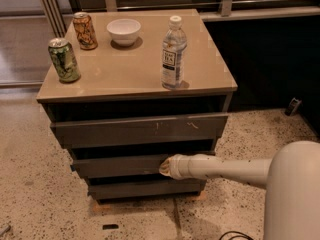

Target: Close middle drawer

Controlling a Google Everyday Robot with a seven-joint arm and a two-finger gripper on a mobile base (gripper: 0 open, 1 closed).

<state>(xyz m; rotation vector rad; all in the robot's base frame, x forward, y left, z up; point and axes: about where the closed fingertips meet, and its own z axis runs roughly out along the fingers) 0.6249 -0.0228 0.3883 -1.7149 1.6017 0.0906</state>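
Observation:
The middle drawer [120, 165] is a shallow dark grey front, second of three, under the taller scratched top front [140, 129]. It sticks out a little past the lowest front [145, 188]. My gripper [164, 167] is at the end of the white arm [225, 168] that reaches in from the right. Its tip is pressed against the middle drawer's front, right of centre. The fingers are closed and visible at the gripper's tip.
On the cabinet top [135, 69] stand a green can [64, 59], an orange can [85, 30], a white bowl [123, 31] and a water bottle [173, 52]. A dark wall is on the right, speckled floor around the cabinet.

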